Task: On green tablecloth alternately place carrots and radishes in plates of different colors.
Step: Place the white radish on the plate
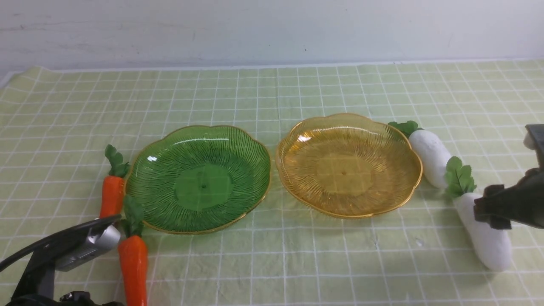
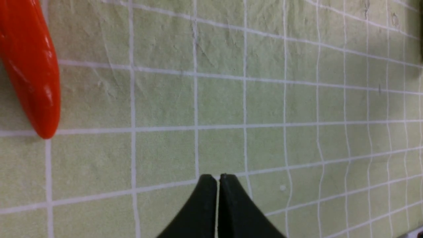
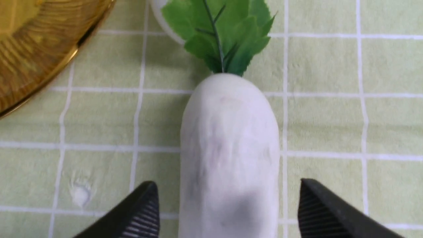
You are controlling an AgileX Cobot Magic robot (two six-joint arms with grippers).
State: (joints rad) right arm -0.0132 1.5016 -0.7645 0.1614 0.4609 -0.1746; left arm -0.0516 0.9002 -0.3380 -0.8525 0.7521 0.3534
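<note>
**A:** Which step is in hand?

**B:** The first pick, I judge. The near radish lies on the green tablecloth at 4 o'clock of the amber plate. Its leaves point toward the far radish, which lies at 3 o'clock, just beside that plate's rim. The right gripper hangs over the near radish. Its fingers are spread wide, one on each side of the white body and seemingly clear of it.

**A:** And the next move?

**B:** Come down, close across the thick middle, lift, then carry it toward 10 o'clock to a plate.

**A:** What is in the plates?

**B:** Nothing. The amber plate and the green plate, at its 9 o'clock, are both empty.

**A:** And the left side?

**B:** The far carrot lies at 9 o'clock of the green plate and the near carrot at 7 o'clock, both on the cloth. The left gripper hangs low over bare cloth with its fingers pressed together, holding nothing.
</note>
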